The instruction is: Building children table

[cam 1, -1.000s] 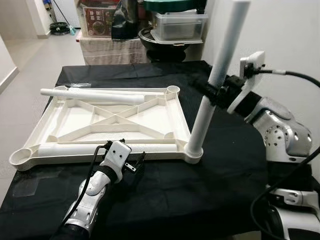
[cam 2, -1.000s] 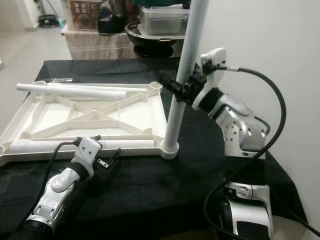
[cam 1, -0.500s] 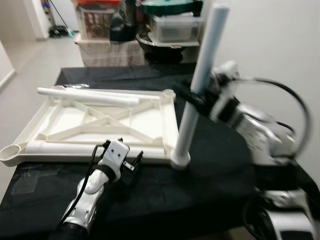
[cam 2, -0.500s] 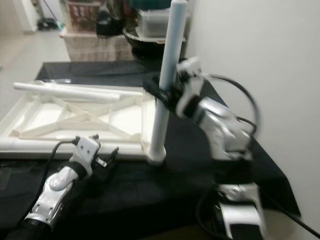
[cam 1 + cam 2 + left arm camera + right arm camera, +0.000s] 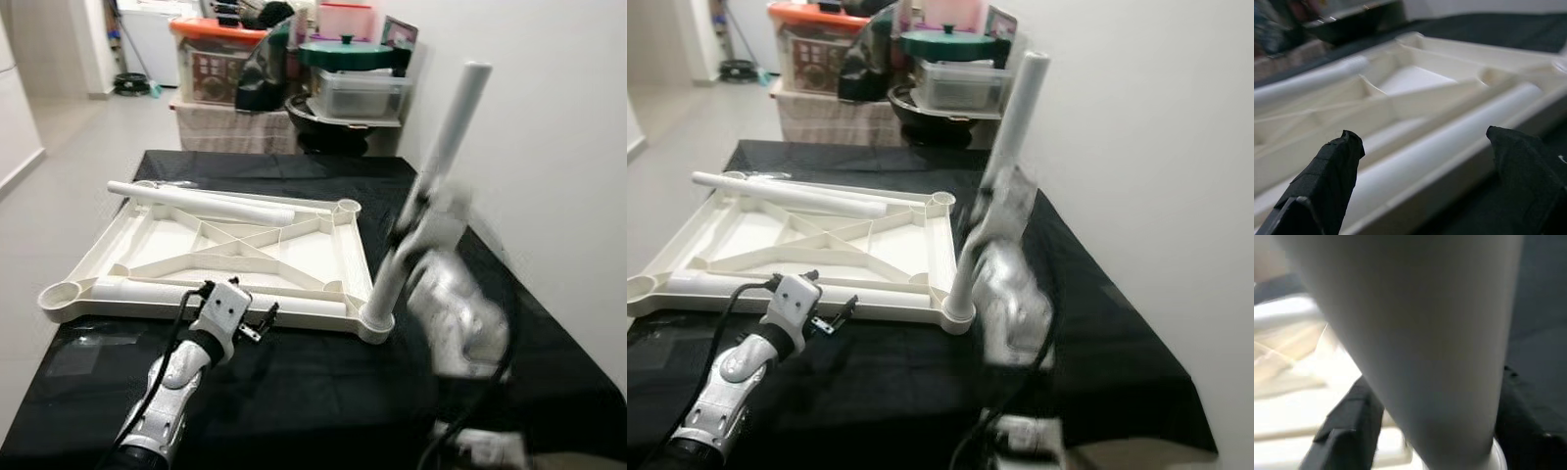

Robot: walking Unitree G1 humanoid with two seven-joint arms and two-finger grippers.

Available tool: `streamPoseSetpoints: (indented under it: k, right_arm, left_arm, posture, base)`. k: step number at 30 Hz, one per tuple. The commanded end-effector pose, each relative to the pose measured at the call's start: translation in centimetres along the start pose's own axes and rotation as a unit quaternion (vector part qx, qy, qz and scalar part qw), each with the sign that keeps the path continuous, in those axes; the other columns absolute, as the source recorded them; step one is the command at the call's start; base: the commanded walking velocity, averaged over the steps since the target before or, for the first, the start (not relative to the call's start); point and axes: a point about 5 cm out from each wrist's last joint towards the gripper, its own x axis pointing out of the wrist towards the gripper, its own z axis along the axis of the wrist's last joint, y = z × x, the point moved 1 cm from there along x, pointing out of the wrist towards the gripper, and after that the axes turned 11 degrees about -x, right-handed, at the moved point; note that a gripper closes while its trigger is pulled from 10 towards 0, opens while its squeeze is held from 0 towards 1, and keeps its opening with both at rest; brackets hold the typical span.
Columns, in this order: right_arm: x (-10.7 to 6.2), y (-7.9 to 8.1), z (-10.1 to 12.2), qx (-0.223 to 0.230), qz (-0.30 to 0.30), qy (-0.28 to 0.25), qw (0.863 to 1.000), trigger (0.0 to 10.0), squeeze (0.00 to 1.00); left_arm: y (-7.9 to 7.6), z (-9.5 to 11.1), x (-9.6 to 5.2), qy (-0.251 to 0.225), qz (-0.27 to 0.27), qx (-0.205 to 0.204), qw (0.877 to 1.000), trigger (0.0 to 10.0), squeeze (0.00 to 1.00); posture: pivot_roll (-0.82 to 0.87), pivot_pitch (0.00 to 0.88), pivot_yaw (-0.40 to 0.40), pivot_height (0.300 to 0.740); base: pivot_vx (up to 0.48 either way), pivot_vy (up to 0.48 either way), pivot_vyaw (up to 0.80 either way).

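Table frame (image 5: 211,255), 2 legs (image 5: 201,202) inside, upright leg (image 5: 423,196) in corner socket.

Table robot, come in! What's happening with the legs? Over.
Right gripper shut on standing leg in tabletop corner socket. Left gripper open by the near loose leg. Another leg lies across.

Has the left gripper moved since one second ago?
No. The left gripper still sits by the near rim of the tabletop, left of the standing leg.

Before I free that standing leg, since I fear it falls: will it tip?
Probably. The leg leans in its corner socket, held by the right gripper. It looks hollow, light and stiff; round, so likely to roll.
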Motion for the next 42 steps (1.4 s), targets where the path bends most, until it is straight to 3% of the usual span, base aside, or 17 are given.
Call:
streamPoseSetpoints:
  k: [1, 3, 4, 11, 18, 19, 23, 28, 30, 31, 33, 34, 35, 36, 40, 41, 42]
  right_arm:
    - [-0.1, 1.4, 4.1, -0.016, 0.075, -0.073, 0.994, 10.0, 0.42]
    - [-0.1, 1.4, 4.1, -0.016, 0.075, -0.073, 0.994, 10.0, 0.42]
    - [-0.4, 1.6, 5.9, -0.032, 0.129, -0.106, 0.985, 10.0, 0.00]
    - [-5.1, 2.8, 9.2, -0.196, 0.400, -0.196, 0.874, 10.0, 0.00]
    - [-5.5, 3.2, 7.5, -0.222, 0.447, -0.175, 0.848, 10.0, 0.00]
    - [-5.7, 3.4, 7.1, -0.212, 0.468, -0.173, 0.840, 0.7, 0.00]
    - [-5.9, 3.3, 6.3, -0.208, 0.491, -0.164, 0.830, 0.0, 0.00]
    - [-2.9, 2.1, 5.2, -0.212, 0.379, -0.112, 0.894, 0.0, 0.00]
    - [-0.7, 0.6, 5.0, -0.186, 0.266, -0.077, 0.943, 0.0, 0.00]
    - [1.0, -2.0, 4.6, -0.142, 0.106, -0.047, 0.983, 0.0, 0.00]
    - [0.6, -5.7, 1.2, -0.057, -0.124, 0.025, 0.990, 0.0, 0.00]
    - [0.6, -5.7, 1.2, -0.057, -0.124, 0.025, 0.990, 0.0, 0.00]
    - [0.2, -4.9, 0.7, -0.055, -0.113, 0.028, 0.992, 3.1, 0.00]
    - [-0.1, -4.3, 0.6, -0.056, -0.101, 0.028, 0.993, 10.0, 0.00]
    - [-1.4, 2.0, 1.7, -0.052, 0.109, -0.034, 0.992, 10.0, 0.00]
    - [-1.7, 2.4, 2.1, -0.047, 0.133, -0.056, 0.988, 10.0, 0.82]
    - [-1.9, 2.7, 2.5, -0.042, 0.157, -0.069, 0.984, 10.0, 1.00]
  left_arm:
    - [-0.3, -0.2, 0.1, 0.007, -0.006, 0.000, 1.000, 10.0, 0.00]
    - [-0.3, -0.2, 0.1, 0.007, -0.006, 0.000, 1.000, 10.0, 0.00]
    - [-0.3, -0.3, 0.2, 0.007, -0.005, 0.000, 1.000, 10.0, 0.00]
    - [-0.3, -0.1, 0.4, 0.004, -0.005, 0.000, 1.000, 10.0, 0.00]
    - [-0.3, -0.2, 0.3, 0.004, -0.003, 0.000, 1.000, 10.0, 0.00]
    - [-0.3, -0.2, 0.2, 0.004, -0.003, 0.000, 1.000, 10.0, 0.00]
    - [-0.3, -0.3, 0.1, 0.005, -0.004, 0.001, 1.000, 10.0, 0.00]
    - [-0.1, -0.2, 0.2, 0.006, -0.007, 0.004, 1.000, 10.0, 0.00]
    - [-0.2, -0.1, 0.3, 0.005, -0.008, 0.004, 1.000, 10.0, 0.00]
    - [-0.3, -0.1, 0.3, 0.005, -0.009, 0.004, 1.000, 10.0, 0.00]
    - [-0.5, -0.1, 0.4, 0.003, -0.011, 0.002, 1.000, 10.0, 0.00]
    - [-0.5, -0.1, 0.4, 0.003, -0.011, 0.002, 1.000, 10.0, 0.00]
    - [-0.5, -0.1, 0.3, 0.003, -0.011, 0.002, 1.000, 10.0, 0.00]
    - [-0.5, -0.2, 0.2, 0.004, -0.011, 0.002, 1.000, 10.0, 0.00]
    - [-0.2, -0.4, -0.1, 0.009, -0.011, 0.003, 1.000, 10.0, 0.00]
    - [-0.3, -0.4, -0.1, 0.009, -0.012, 0.004, 1.000, 10.0, 0.00]
    - [-0.3, -0.4, 0.0, 0.009, -0.013, 0.004, 1.000, 10.0, 0.00]
  posture:
    - [0.00, 0.000, -0.063, 0.740]
    - [0.00, 0.000, -0.063, 0.740]
    - [-0.01, 0.000, -0.061, 0.740]
    - [0.00, 0.000, -0.070, 0.740]
    - [0.01, 0.000, -0.077, 0.740]
    - [0.01, 0.000, -0.079, 0.740]
    - [0.01, 0.000, -0.071, 0.740]
    - [0.00, 0.000, -0.065, 0.740]
    - [0.00, 0.000, -0.064, 0.740]
    - [0.00, 0.000, -0.065, 0.740]
    - [0.01, 0.000, -0.067, 0.740]
    - [0.01, 0.000, -0.067, 0.740]
    - [0.01, 0.000, -0.066, 0.740]
    - [0.01, 0.000, -0.066, 0.740]
    - [-0.01, 0.000, -0.054, 0.740]
    - [-0.01, 0.000, -0.055, 0.740]
    - [-0.01, 0.000, -0.055, 0.740]
  base:
    - [0.000, 0.000, 0.00]
    - [0.000, 0.000, 0.00]
    - [0.000, 0.000, 0.00]
    - [0.000, 0.000, 0.00]
    - [0.000, 0.000, 0.00]
    - [0.000, 0.000, 0.00]
    - [0.000, 0.000, 0.00]
    - [0.000, 0.000, 0.00]
    - [0.000, 0.000, 0.00]
    - [0.000, 0.000, 0.00]
    - [0.000, 0.000, 0.00]
    - [0.000, 0.000, 0.00]
    - [0.000, 0.000, 0.00]
    - [0.000, 0.000, 0.00]
    - [0.000, 0.000, 0.00]
    - [0.000, 0.000, 0.00]
    - [0.000, 0.000, 0.00]
